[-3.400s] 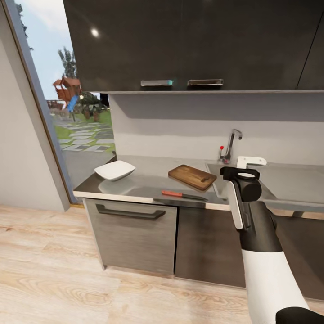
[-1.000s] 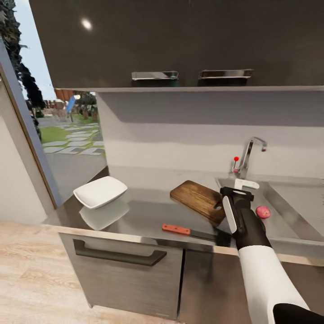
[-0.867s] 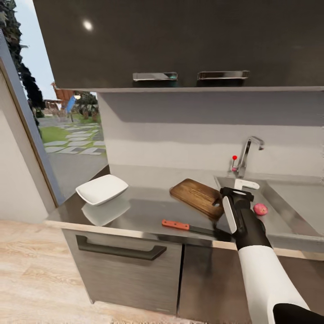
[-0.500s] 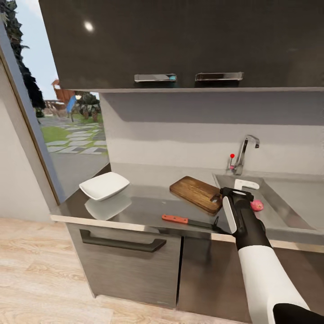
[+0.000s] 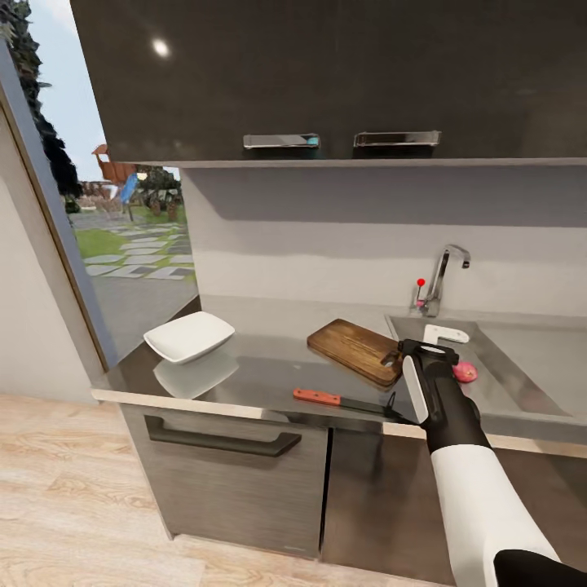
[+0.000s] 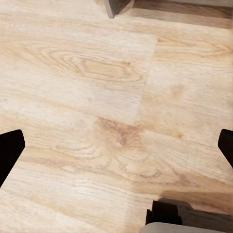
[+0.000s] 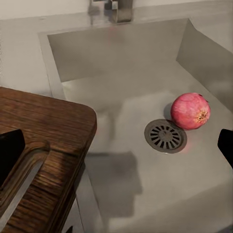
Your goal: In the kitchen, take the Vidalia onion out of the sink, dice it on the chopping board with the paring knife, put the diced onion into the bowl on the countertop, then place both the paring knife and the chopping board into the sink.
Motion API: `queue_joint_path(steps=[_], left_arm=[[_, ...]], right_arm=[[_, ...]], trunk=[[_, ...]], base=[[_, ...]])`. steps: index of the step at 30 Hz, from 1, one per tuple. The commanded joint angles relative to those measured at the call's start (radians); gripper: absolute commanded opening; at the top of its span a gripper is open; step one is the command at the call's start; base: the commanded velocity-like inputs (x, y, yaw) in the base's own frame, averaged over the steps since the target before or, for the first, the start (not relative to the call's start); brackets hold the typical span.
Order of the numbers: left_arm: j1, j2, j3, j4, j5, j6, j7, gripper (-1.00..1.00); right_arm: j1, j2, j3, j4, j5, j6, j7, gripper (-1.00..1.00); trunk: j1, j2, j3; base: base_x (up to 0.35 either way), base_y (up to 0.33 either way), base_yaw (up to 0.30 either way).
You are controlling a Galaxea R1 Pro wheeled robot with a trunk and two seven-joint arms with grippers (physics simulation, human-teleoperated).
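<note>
The Vidalia onion (image 7: 190, 110), pinkish red, rests on the floor of the sink (image 7: 121, 48) next to the round drain (image 7: 165, 136). In the head view the onion (image 5: 465, 372) peeks out beside my right gripper (image 5: 436, 341). That gripper (image 7: 118, 148) is open and hovers over the sink's near left corner, clear of the onion. On the countertop (image 5: 261, 375) the chopping board (image 5: 356, 350) lies just left of the sink (image 5: 505, 359). The paring knife (image 5: 338, 400) lies near the front edge, and the white bowl (image 5: 189, 336) stands at the far left. My left gripper (image 6: 118, 148) is open above the wooden floor.
The chrome tap (image 5: 440, 277) with a red knob rises behind the sink. Dark wall cabinets (image 5: 326, 73) hang over the counter. Under it is a cabinet with a black bar handle (image 5: 220, 440). A tall window (image 5: 122, 228) borders the counter on the left.
The camera closed in on the counter, so the onion in the sink came into sight. Over the last half second nothing visibly moved.
</note>
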Motion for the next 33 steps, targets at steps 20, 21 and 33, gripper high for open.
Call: queue_joint_path(steps=[20,21,33], left_arm=[[-0.001,0.000,0.000,0.001,0.005,-0.003,0.000,1.00],[-0.001,0.000,0.000,0.001,0.005,-0.003,0.000,1.00],[-0.001,0.000,0.000,0.002,0.006,-0.002,0.000,1.00]], right_arm=[[-0.001,0.000,-0.001,0.094,0.000,-0.028,-0.001,1.00],[-0.001,0.000,-0.001,0.099,0.000,-0.037,-0.001,1.00],[-0.001,0.001,-0.001,0.160,-0.002,-0.092,0.002,1.00]], trunk=[[0.000,-0.001,-0.001],[0.000,-0.001,-0.001],[0.000,-0.001,-0.001]], base=[[0.000,0.000,0.000],[0.000,0.000,0.000],[0.000,0.000,0.000]])
